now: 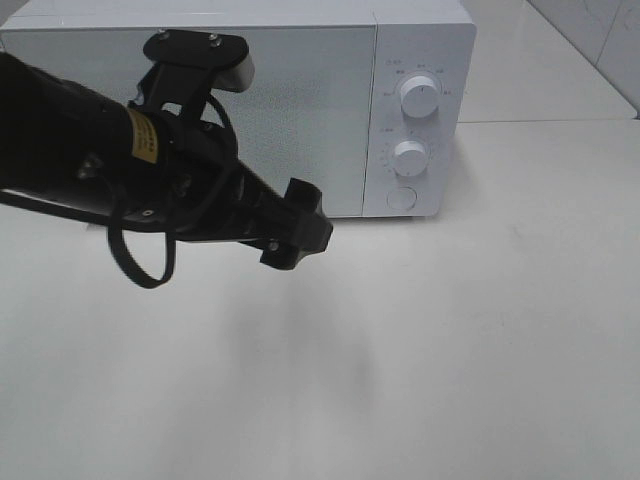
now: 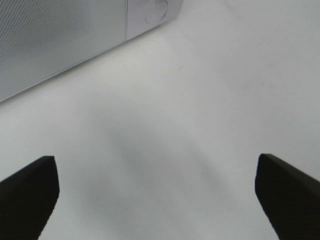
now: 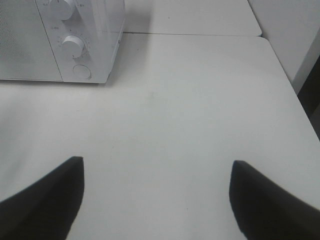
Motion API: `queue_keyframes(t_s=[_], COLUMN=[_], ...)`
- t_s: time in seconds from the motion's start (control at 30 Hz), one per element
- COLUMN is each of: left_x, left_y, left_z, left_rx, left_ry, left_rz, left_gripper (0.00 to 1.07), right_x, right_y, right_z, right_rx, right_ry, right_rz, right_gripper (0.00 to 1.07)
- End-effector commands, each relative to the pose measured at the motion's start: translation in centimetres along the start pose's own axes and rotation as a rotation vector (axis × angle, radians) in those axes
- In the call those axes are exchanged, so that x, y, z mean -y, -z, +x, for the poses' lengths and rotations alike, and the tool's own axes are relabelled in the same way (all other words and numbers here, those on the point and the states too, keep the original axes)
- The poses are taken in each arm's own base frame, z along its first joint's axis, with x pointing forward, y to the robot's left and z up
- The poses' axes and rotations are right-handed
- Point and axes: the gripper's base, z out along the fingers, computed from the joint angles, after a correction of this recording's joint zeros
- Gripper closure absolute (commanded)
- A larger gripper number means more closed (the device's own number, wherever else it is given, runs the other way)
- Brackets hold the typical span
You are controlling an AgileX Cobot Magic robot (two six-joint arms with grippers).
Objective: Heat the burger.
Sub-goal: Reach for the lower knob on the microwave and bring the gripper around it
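From high up, the left arm (image 1: 180,180) hung in front of the shut white microwave (image 1: 300,100), which stood on the table (image 1: 450,350). The left wrist camera showed the left gripper (image 2: 155,170) spread wide above the table, holding nothing. The right wrist camera showed the right gripper (image 3: 156,175) likewise agape and empty. The burger appeared in no view.

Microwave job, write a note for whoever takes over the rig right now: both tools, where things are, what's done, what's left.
Left tool: open, empty, over the table in front of the microwave.
Right tool: open, empty, above bare table.
Microwave door is closed.
Burger: in no view; whether it is inside cannot be told.
Done: unclear.
Left: confirm the burger is inside, then set the dials.
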Motion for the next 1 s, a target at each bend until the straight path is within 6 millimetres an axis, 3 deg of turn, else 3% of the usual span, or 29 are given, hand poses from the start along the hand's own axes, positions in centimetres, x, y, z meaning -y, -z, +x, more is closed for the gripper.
queue_keyframes(t_s=[0.03,0.1,0.2,0.37,0.47,0.53,0.57,0.73,1.0], left_x=[0.1,-0.6,-0.9,-4.0,-4.6,-6.7,-6.7,-10.0,-12.7], left_y=[1.4,3.0,3.3,6.6,7.2,9.7,9.7,13.5,17.6], left_z=[0.4,0.9,1.0,1.5,1.6,1.8,1.8,2.6,4.6], left_rx=[-0.062,-0.148,-0.163,-0.265,-0.275,-0.288,-0.288,-0.280,-0.322], left_ry=[-0.001,-0.018,-0.016,0.076,0.090,0.137,0.137,0.264,0.415], left_rz=[-0.009,-0.049,-0.061,-0.153,-0.166,-0.213,-0.213,-0.278,-0.375], left_gripper=[0.06,0.06,0.06,0.06,0.06,0.06,0.06,0.06,0.06], right_x=[0.0,0.0,0.0,0.0,0.0,0.0,0.0,0.0,0.0], right_y=[0.2,0.2,0.2,0.2,0.2,0.2,0.2,0.2,0.2], right_z=[0.2,0.2,0.2,0.2,0.2,0.2,0.2,0.2,0.2], right_rx=[0.027,0.027,0.027,0.027,0.027,0.027,0.027,0.027,0.027], right_ry=[0.007,0.007,0.007,0.007,0.007,0.007,0.007,0.007,0.007], right_rz=[0.001,0.001,0.001,0.001,0.001,0.001,0.001,0.001,0.001], right_gripper=[0.31,0.31,0.31,0.31,0.31,0.31,0.31,0.31,0.31])
